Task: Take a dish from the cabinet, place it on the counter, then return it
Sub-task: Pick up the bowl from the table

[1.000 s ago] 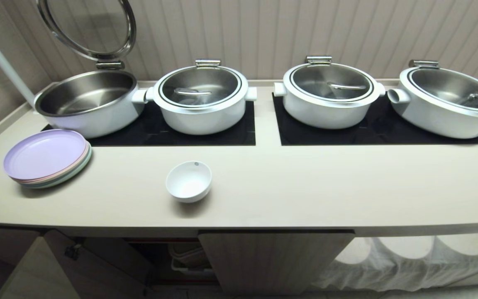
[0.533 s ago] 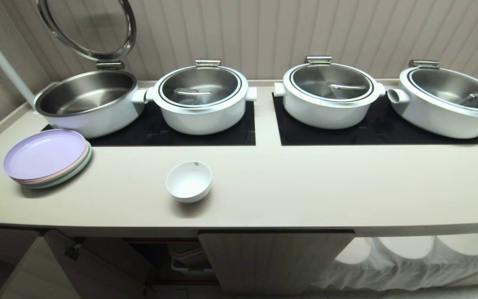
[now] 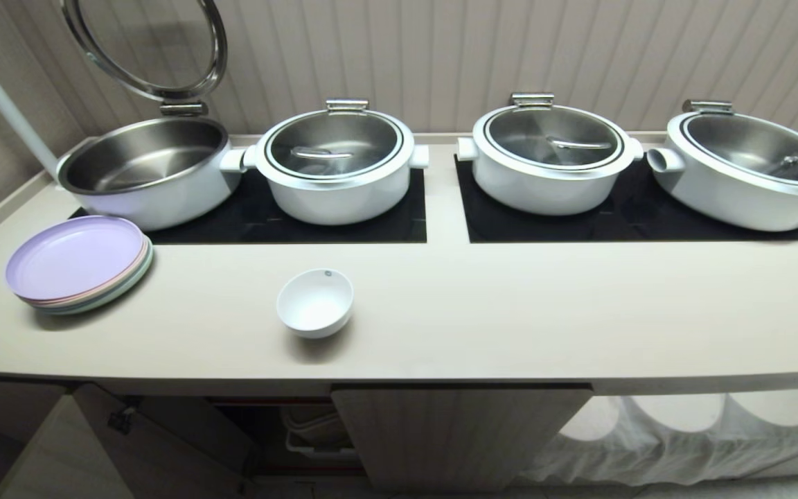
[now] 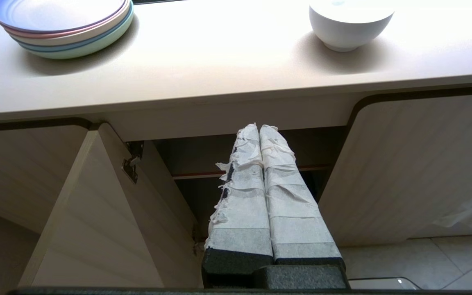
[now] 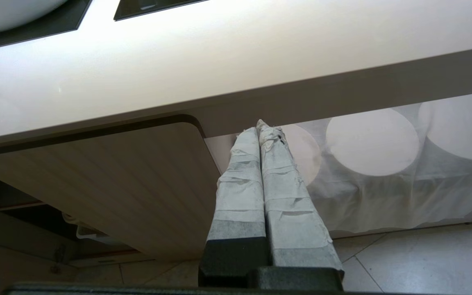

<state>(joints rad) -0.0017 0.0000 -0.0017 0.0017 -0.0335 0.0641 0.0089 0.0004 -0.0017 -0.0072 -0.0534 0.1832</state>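
Counter (image 3: 510, 319): dish (image 3: 314, 302) upright near front edge; plate stack (image 3: 79, 263) at its 9 o'clock, pots (image 3: 335, 166) at 12. Cabinet (image 3: 163, 443) door open below. Left gripper (image 4: 259, 128) and right gripper (image 5: 258, 125) parked low, jaws together, empty.

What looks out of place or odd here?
Little. The bowl sits alone, upright, on the counter, the cabinet door below hangs open, and the leftmost pot has its lid raised. Nothing is spilled or broken.
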